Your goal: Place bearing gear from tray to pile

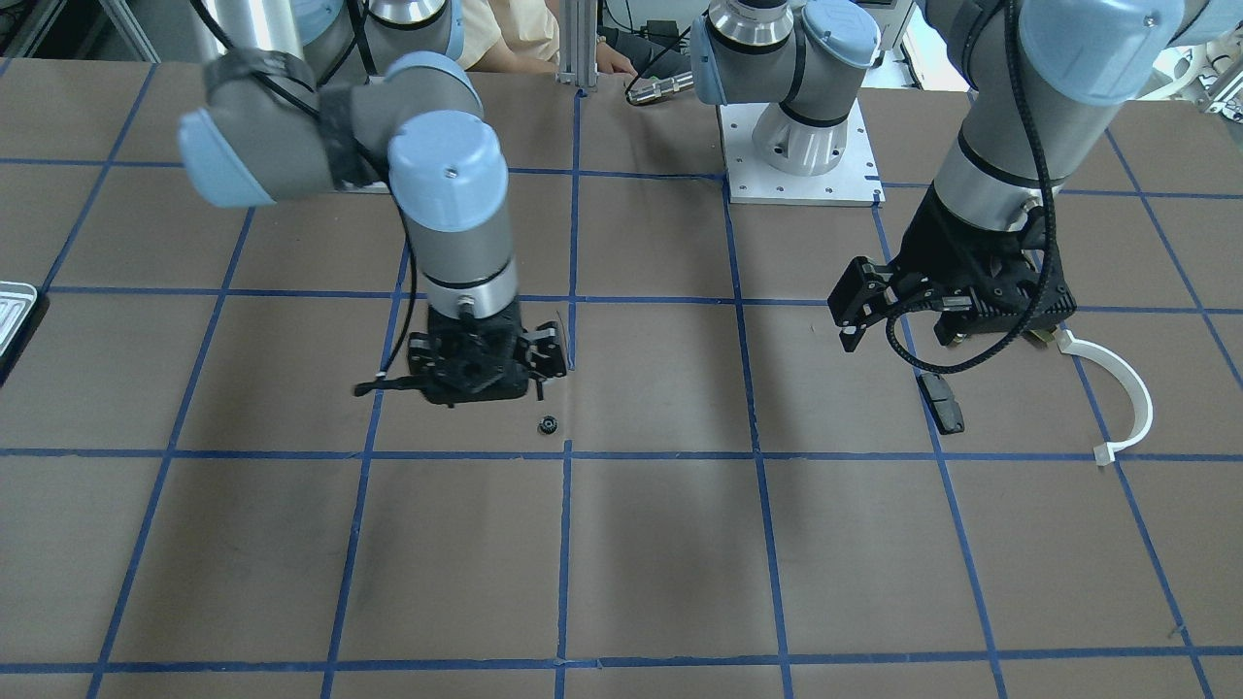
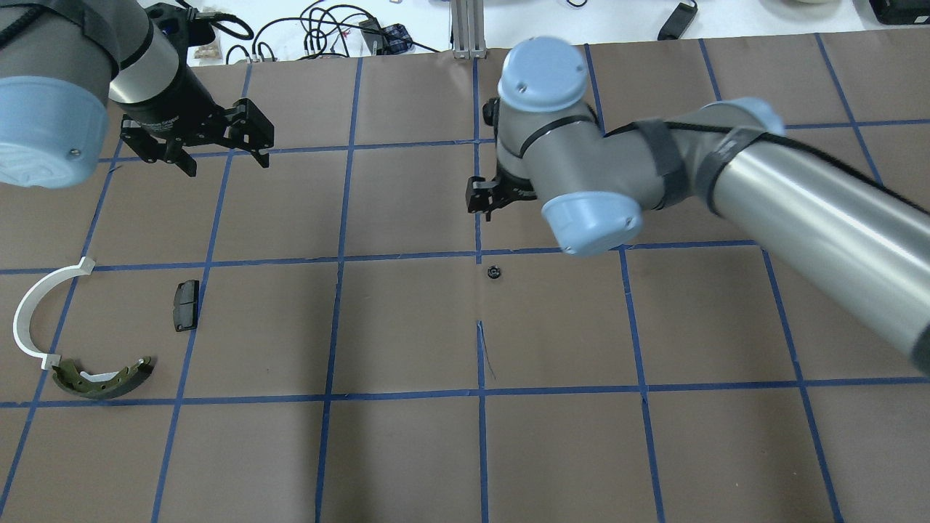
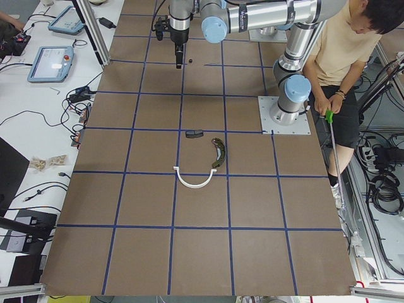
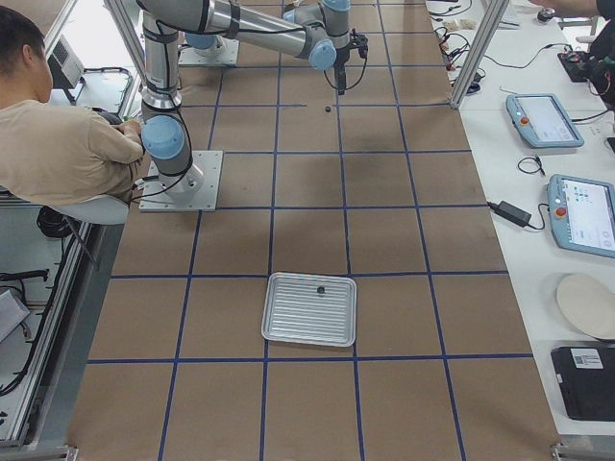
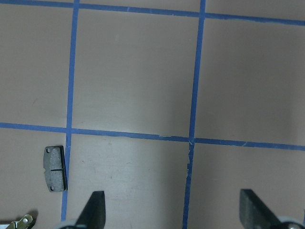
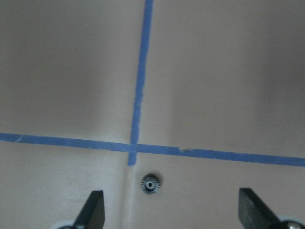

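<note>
The bearing gear [image 1: 548,424] is a small black toothed ring. It lies on the brown table beside a blue tape crossing [image 2: 493,273]. My right gripper [image 1: 476,388] is moving fast well above the table near it, open and empty. In the right wrist view the gear [image 6: 150,183] lies on the table between the spread fingertips [image 6: 94,212]. The silvery ribbed tray [image 4: 279,309] lies far off at the robot's right end of the table. The pile is an olive brake shoe [image 2: 102,378], a white arc [image 2: 33,312] and a black pad [image 2: 186,305]. My left gripper [image 2: 225,163] is open and empty, high up and off to the side of it.
A small dark part [image 4: 321,287] sits on the tray near its far rim. The left arm's white base plate [image 1: 801,170] is at the table's robot side. A seated person [image 3: 344,69] is beside the robot bases. Blue tape lines grid the table.
</note>
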